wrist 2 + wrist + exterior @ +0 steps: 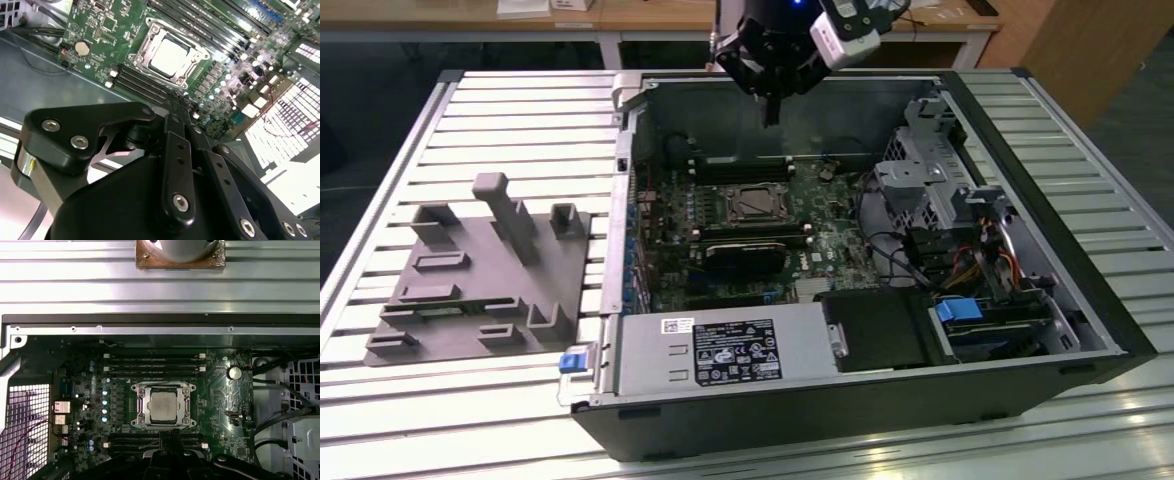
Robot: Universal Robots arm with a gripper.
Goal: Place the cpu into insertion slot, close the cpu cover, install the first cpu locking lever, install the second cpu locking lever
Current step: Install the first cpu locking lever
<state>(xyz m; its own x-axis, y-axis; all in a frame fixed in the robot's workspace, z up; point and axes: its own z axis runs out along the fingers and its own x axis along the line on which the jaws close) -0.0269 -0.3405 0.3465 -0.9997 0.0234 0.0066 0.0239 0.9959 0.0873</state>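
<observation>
The cpu (pixel 162 406) lies in the insertion slot (pixel 186 421) on the green board, its pale metal face showing through the window of the cpu cover (pixel 163 387). The cover lies flat over it. In the second wrist view the cpu (pixel 168 55) and the cover (pixel 142 48) sit ahead of the fingertips. In the exterior view my gripper (pixel 774 116) hangs well above the cpu, roughly straight over it. The gripper (pixel 177 106) is shut, its black fingers pressed together with nothing between them.
The open computer case (pixel 1107 310) lies on a slatted metal table (pixel 520 110). A black rectangular block (pixel 747 258) sits just in front of the socket. The power supply (pixel 720 350) fills the near side, and a drive cage (pixel 927 180) with cables stands at the exterior view's right. A grey fixture (pixel 474 275) stands at the left.
</observation>
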